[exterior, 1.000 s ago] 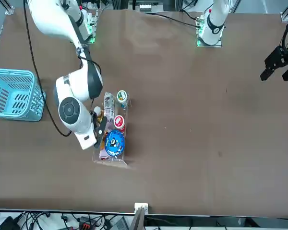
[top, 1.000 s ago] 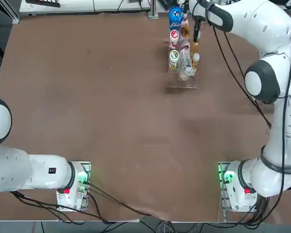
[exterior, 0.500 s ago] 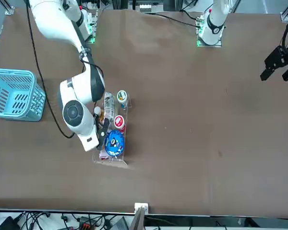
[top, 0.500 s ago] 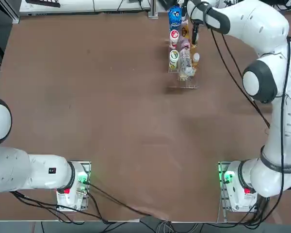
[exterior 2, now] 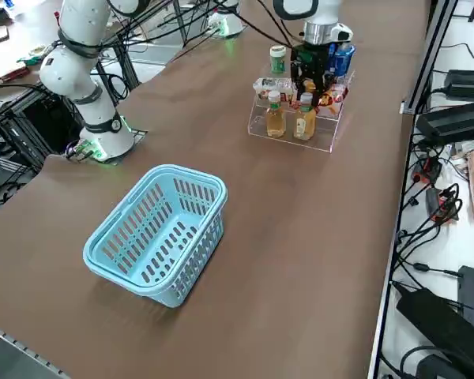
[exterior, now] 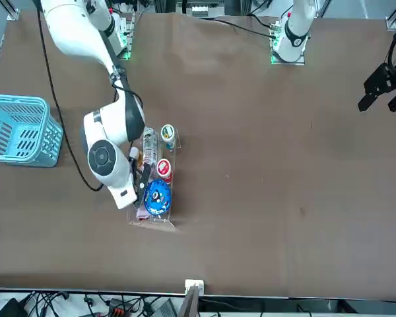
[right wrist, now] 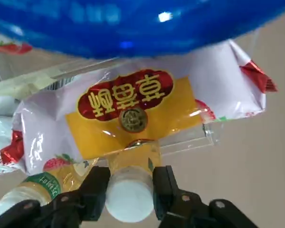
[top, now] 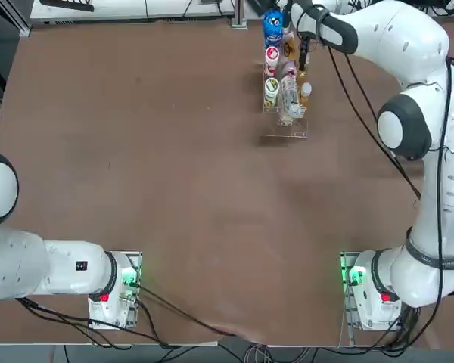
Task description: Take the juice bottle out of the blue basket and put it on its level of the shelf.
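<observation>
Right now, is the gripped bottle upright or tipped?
Upright: the bottle stands cap up at the shelf, the right gripper shut around its cap.

Top view: straight down from overhead. Front view: faces the arms across the worktop [top: 174, 189]. Side view: raised, diagonal. Wrist view: closest (shelf [exterior 2: 324, 136] in all four).

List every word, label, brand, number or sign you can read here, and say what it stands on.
Red oval on the snack packet: gold Chinese characters, not clear enough to quote.
Green label of the left bottle: blurred, unreadable.
Blue round top: markings too small.
Red-and-white cap: too small.
Bottle gripped by the right hand, at the shelf: no readable text.
Nothing can be quoted with certainty.
</observation>
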Motion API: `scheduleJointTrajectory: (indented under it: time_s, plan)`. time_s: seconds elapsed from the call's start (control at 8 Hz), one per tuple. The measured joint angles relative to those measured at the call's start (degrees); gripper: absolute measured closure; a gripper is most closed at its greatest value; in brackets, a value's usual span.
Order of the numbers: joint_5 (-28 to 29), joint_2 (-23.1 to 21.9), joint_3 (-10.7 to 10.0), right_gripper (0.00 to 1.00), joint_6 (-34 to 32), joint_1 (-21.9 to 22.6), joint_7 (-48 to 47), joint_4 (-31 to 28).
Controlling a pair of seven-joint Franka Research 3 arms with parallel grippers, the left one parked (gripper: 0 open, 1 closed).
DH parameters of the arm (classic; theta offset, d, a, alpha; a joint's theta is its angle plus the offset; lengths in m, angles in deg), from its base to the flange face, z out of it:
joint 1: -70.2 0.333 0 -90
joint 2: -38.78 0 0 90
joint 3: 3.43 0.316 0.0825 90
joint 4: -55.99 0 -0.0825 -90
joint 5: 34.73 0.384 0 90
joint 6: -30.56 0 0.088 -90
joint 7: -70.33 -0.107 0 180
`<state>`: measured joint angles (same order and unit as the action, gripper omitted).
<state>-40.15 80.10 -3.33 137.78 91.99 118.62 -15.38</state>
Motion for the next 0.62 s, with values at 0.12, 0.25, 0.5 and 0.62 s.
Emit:
scheduleJointTrajectory:
  time_s: [0.12,0.25,0.5,0.62]
  plan:
    - [0.0,0.2,0.0,0.47,0.0,0.0,0.0,0.0]
    - [0.0,0.5,0.0,0.47,0.0,0.0,0.0,0.0]
    - [-0.1,0.6,0.0,0.47,0.2,0.2,0.0,0.0]
    - [-0.2,0.6,0.0,0.46,0.3,0.3,-0.3,0.0]
